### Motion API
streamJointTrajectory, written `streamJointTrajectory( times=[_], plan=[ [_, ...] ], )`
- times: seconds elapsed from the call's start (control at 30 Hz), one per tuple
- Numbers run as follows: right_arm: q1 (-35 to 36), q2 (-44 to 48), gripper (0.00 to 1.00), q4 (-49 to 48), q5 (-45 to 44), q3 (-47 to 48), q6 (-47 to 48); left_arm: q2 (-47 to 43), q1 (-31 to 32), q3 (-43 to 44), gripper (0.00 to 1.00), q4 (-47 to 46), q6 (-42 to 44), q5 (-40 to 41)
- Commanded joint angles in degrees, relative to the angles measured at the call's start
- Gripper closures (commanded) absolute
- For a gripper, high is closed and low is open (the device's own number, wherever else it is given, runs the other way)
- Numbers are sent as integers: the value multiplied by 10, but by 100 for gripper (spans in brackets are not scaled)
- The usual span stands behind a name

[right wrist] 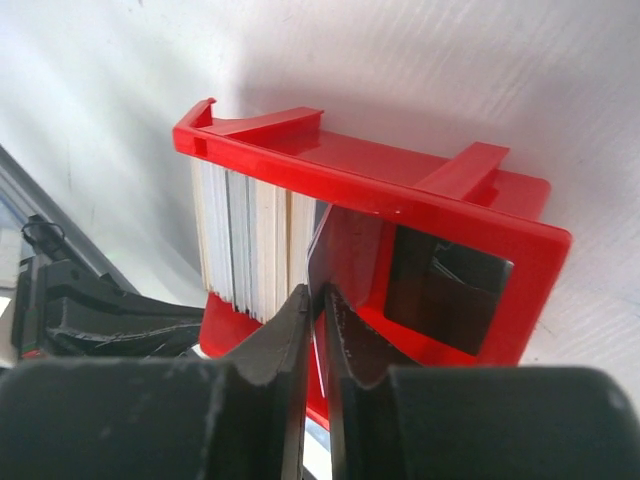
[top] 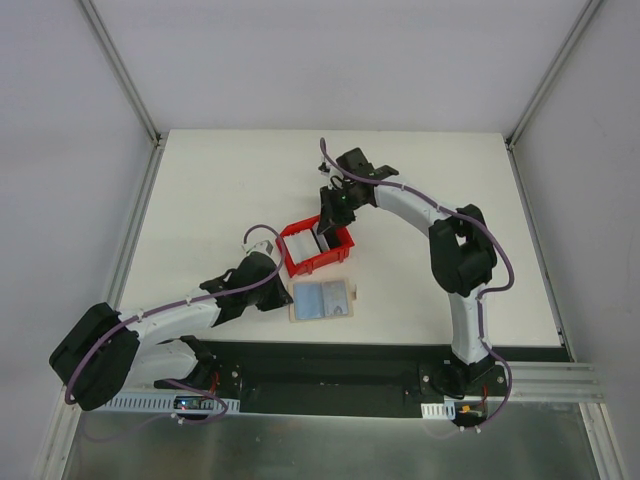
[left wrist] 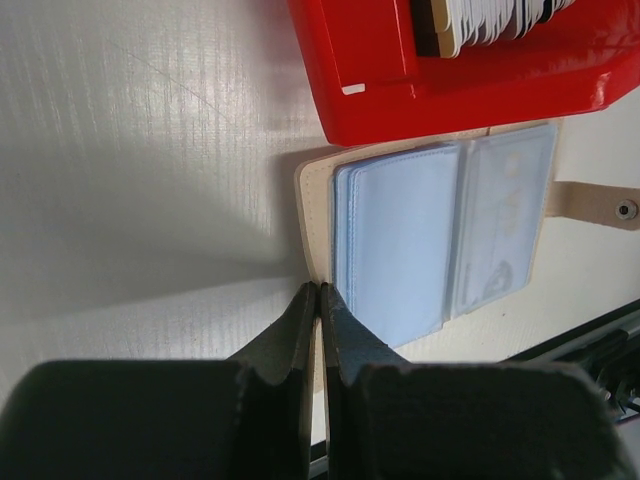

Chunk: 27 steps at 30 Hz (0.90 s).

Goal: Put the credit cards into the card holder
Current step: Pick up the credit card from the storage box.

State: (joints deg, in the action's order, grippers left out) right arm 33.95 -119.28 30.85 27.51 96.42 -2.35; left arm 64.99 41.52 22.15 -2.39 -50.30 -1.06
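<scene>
No legible txt, nos., brand marks or signs in any view.
Left-wrist view: card [left wrist: 505, 215] in the right clear sleeve of the card holder [left wrist: 312, 200] carries faint pale print, too washed out to read.
Small white patch [left wrist: 353, 89] on the red bin [left wrist: 370, 50]: blank, or too small to tell.
Credit cards [left wrist: 490, 20] standing in the bin show edges only, no print resolvable.
</scene>
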Motion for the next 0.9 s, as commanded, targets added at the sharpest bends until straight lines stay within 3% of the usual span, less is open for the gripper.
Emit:
streamJointTrajectory(
  times=[0.0,0.23,0.87],
  plan=[
    [-1,19,88,-11,63,3,-12,7,-6,21,100,-8,8,-7],
    [-4,13,92,-13,78,2,-17,6,-6,18,100,-8,8,-8],
    [-11,0,85,-18,127,1,-24,1,-6,16,100,-9,8,-10]
  ],
)
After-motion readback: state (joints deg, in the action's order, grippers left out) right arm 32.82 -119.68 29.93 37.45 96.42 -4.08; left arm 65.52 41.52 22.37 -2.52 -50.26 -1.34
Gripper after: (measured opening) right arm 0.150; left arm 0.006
